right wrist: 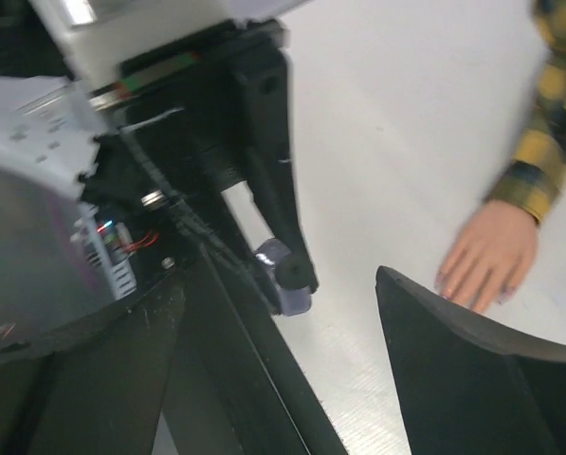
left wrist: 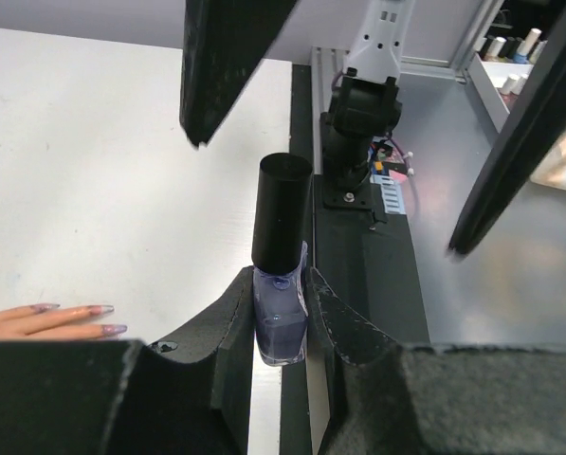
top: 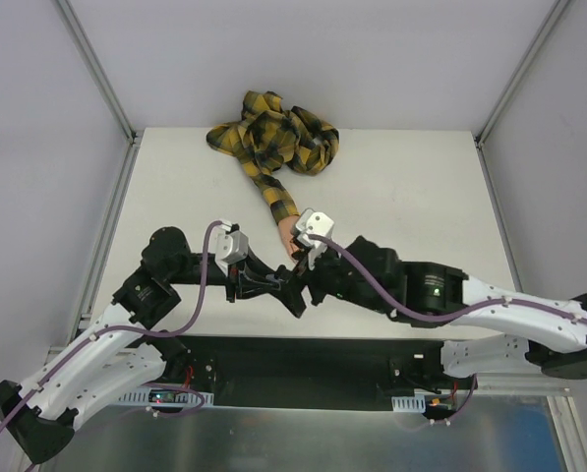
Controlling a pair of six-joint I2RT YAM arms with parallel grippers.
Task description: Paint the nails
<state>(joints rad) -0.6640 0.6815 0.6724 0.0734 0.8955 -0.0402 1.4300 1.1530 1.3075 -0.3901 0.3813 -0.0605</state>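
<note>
A small purple bottle [left wrist: 281, 327] with a tall black cap [left wrist: 282, 213] stands upright, and my left gripper [left wrist: 281, 282] is shut on its glass body. My right gripper [right wrist: 292, 318] is open, with its fingers [left wrist: 216, 66] spread wide on either side of the cap and touching nothing. The peach mannequin hand [right wrist: 491, 254] lies flat on the table, its yellow-black plaid sleeve [top: 273, 138] trailing toward the back. Its pinkish-purple nails [left wrist: 100, 309] show at the left of the left wrist view, just left of the bottle. In the top view both grippers meet just in front of the hand [top: 287, 234].
The white table [top: 401, 187] ends in a black strip [left wrist: 358, 265] near the arm bases. A metal frame [top: 101, 74] borders the workspace. Small bottles stand on a shelf [left wrist: 510, 57] at the far right of the left wrist view.
</note>
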